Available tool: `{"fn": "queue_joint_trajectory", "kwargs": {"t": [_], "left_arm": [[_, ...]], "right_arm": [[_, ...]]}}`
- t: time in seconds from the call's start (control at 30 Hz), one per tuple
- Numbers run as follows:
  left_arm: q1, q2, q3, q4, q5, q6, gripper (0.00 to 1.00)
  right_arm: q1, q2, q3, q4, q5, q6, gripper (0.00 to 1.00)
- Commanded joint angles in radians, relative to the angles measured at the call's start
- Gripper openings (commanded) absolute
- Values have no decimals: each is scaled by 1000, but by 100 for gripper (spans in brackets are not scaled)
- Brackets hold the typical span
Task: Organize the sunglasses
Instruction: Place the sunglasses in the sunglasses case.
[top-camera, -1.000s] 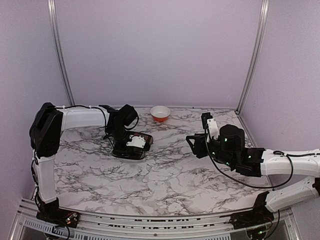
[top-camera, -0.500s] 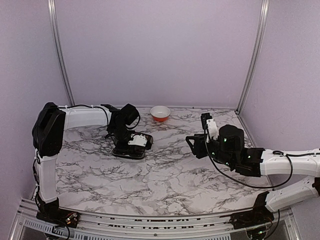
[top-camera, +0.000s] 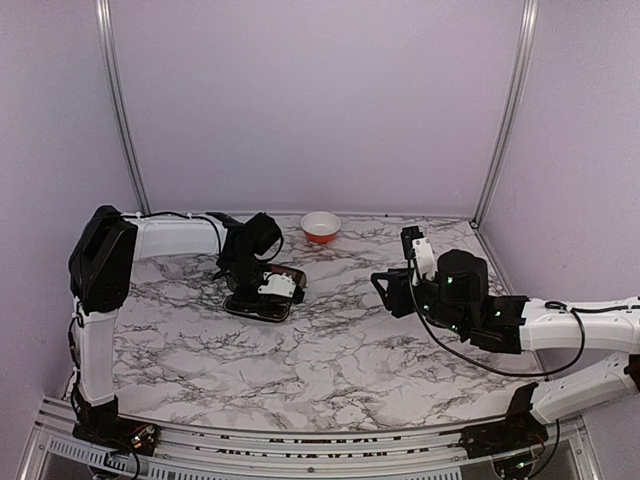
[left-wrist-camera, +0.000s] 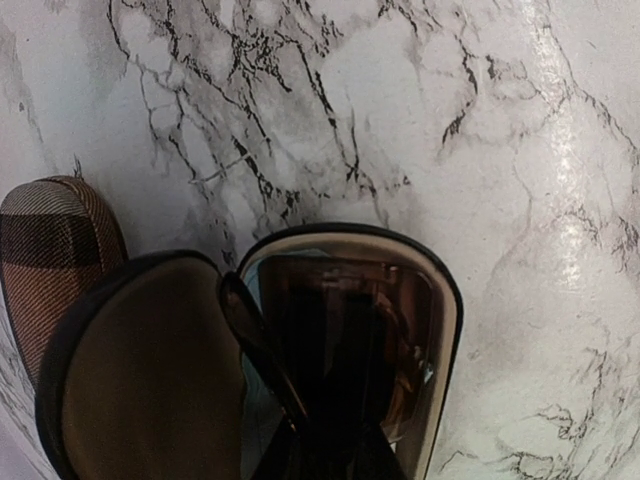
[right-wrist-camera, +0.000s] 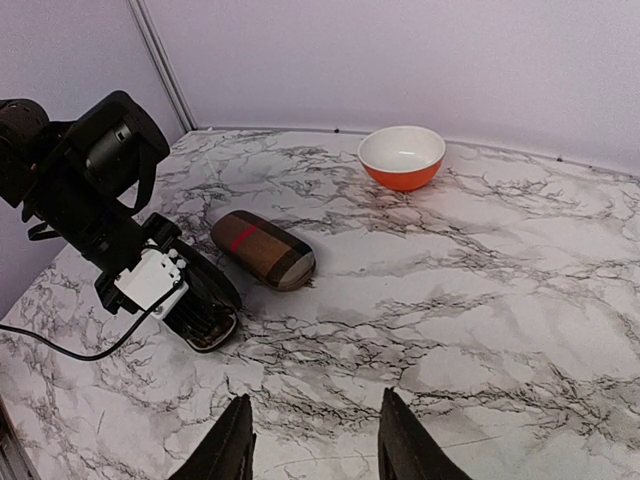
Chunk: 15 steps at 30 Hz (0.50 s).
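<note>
An open black case (left-wrist-camera: 452, 330) lies on the marble, its lid (left-wrist-camera: 140, 390) folded to the left. Dark sunglasses (left-wrist-camera: 350, 330) with a thin black arm rest in its base. My left gripper (left-wrist-camera: 335, 445) reaches down into that base, its fingers nearly together on the sunglasses. From above, the left gripper (top-camera: 262, 290) sits over the black case (top-camera: 250, 306) at the back left. A closed brown case (right-wrist-camera: 262, 250) with a red stripe lies just beside it. My right gripper (right-wrist-camera: 315, 440) hovers open and empty over bare marble, well to the right. The brown pair is out of view.
An orange bowl (right-wrist-camera: 402, 157) with a white inside stands near the back wall, also seen from above (top-camera: 321, 226). Purple walls and metal posts close in the table on three sides.
The left arm's wrist has drifted slightly to the right over the black case. The right arm has not moved.
</note>
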Motion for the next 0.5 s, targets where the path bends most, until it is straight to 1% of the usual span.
{"fn": "queue_joint_trajectory", "kwargs": {"t": [0.0,0.1,0.13,0.23,0.27,0.3,0.47], "left_arm": [[-2,9,-2,-36,-3,-6,21],[-1,2,-4,-36,6,-1,32],[-1,0,-3,-36,10,-1,34],[-1,-5,-1,-36,16,2,37],[-1,-8,-1,-36,15,2,42],[-1,-9,-1,-36,17,4,44],[-1,-24,3,-34,20,4,46]], "right_arm": [[-7,5,13,11,-8,2,41],[-7,5,14,11,-7,2,41],[-7,5,14,11,-8,1,41],[-7,6,16,9,-7,1,41],[-7,6,16,8,-9,1,41],[-7,7,17,8,-9,1,41],[-7,8,23,5,-11,-2,41]]}}
